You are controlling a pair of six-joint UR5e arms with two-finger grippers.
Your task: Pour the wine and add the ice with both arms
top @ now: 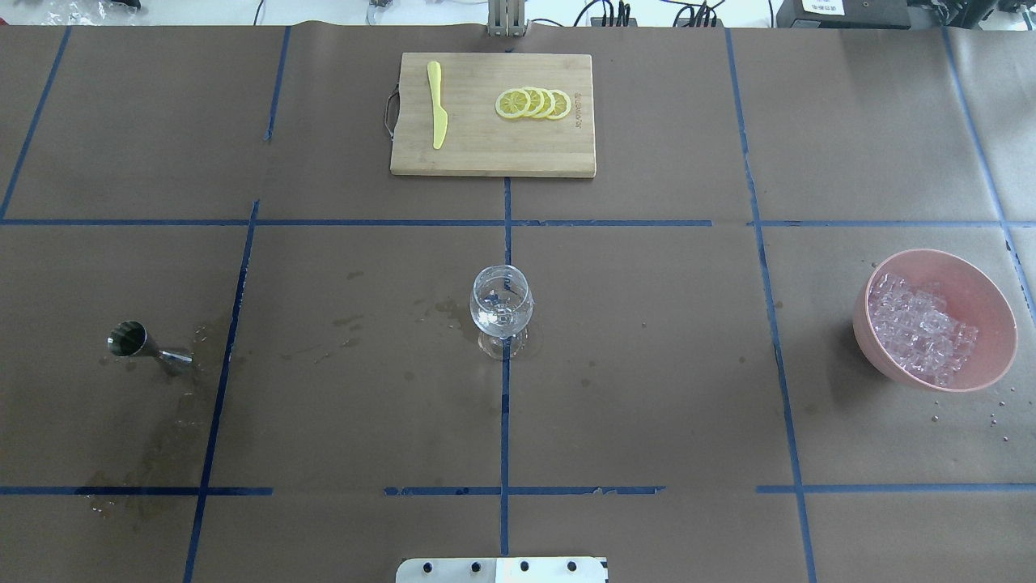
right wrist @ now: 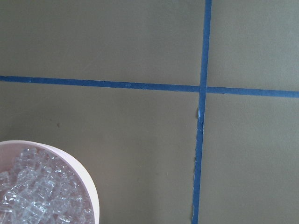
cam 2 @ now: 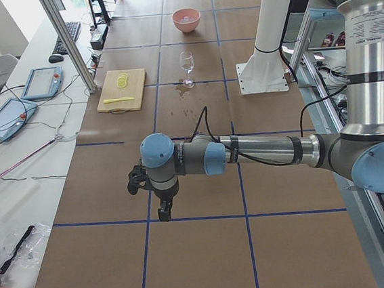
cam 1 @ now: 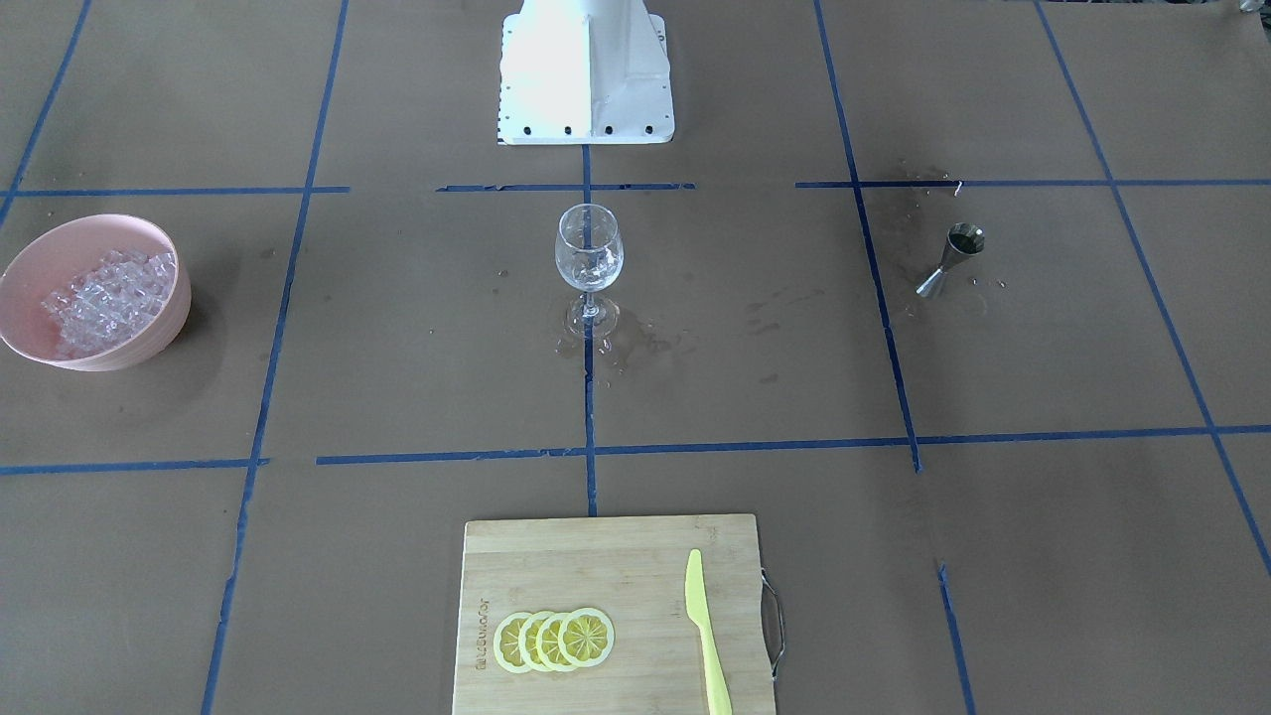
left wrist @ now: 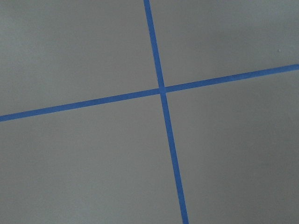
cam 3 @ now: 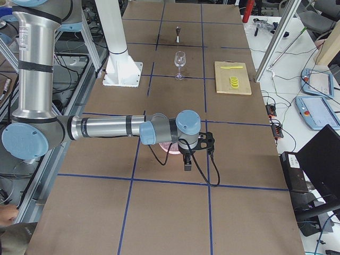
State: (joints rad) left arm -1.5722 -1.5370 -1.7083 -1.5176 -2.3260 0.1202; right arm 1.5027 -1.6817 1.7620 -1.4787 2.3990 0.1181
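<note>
A clear wine glass point(cam 1: 589, 253) stands upright at the table's middle; it also shows in the overhead view point(top: 502, 306). Something clear glints in its bowl. A pink bowl point(top: 997, 324) holds a heap of ice point(top: 919, 325) on the robot's right side. The right wrist view shows that bowl's rim point(right wrist: 88, 179) and the ice point(right wrist: 32, 198) at its lower left. My left gripper point(cam 2: 163, 213) points down over bare table, far from the glass. My right gripper point(cam 3: 187, 164) hangs beside the bowl. I cannot tell whether either is open or shut.
A steel jigger point(top: 136, 342) stands on the robot's left, by wet stains. A wooden board point(top: 492, 150) at the far edge carries lemon slices point(top: 534, 103) and a yellow knife point(top: 437, 105). The white pedestal base point(cam 1: 586, 70) is behind the glass.
</note>
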